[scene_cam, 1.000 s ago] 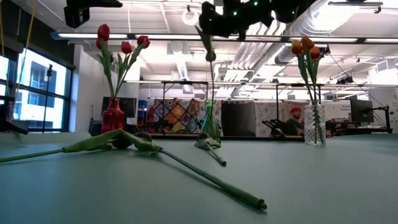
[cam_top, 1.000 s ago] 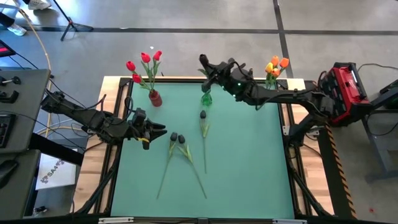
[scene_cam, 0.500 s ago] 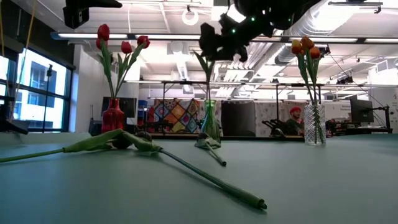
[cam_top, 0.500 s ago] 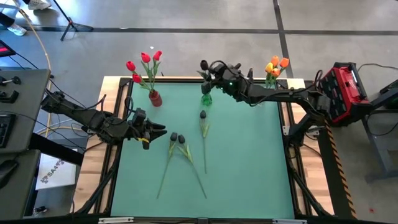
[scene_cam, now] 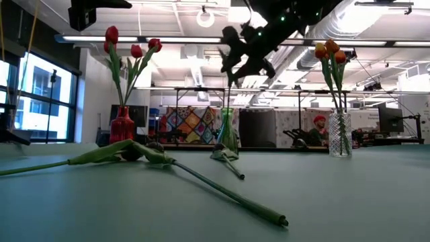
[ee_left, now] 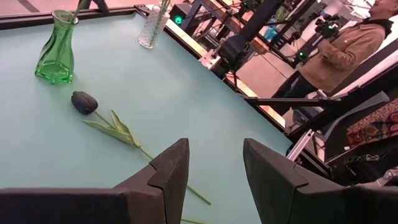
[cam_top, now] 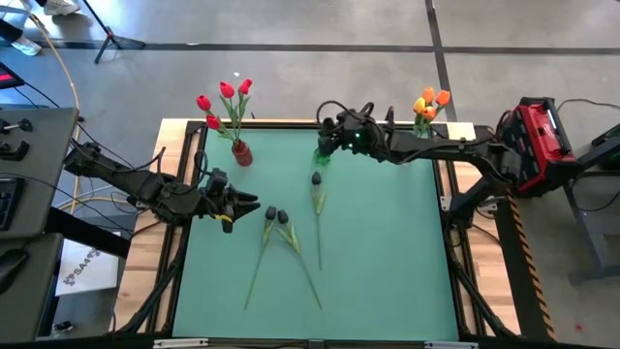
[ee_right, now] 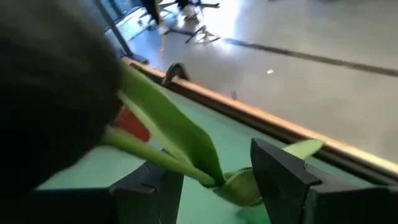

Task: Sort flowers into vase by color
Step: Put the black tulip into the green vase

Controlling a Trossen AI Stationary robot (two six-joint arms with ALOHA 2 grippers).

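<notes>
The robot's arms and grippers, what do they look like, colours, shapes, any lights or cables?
Both arms are dark, nearly black, built of slim jointed segments. The left gripper ends in two blocky, angular black fingers with flat inner faces. The right gripper has the same dark angular fingers, and small green lights glow on its wrist. The right arm's base carries a red and black housing. Black cables trail along the left arm.

Table mat (cam_top: 387, 252), matt smooth green; table frame (cam_top: 174, 131), pale bare wood; green vase (ee_left: 55, 50), glossy clear glass; red vase (scene_cam: 122, 126), glossy glass; clear vase (scene_cam: 340, 142), ribbed glass; gripper fingers (ee_left: 168, 174), matt black plastic.
</notes>
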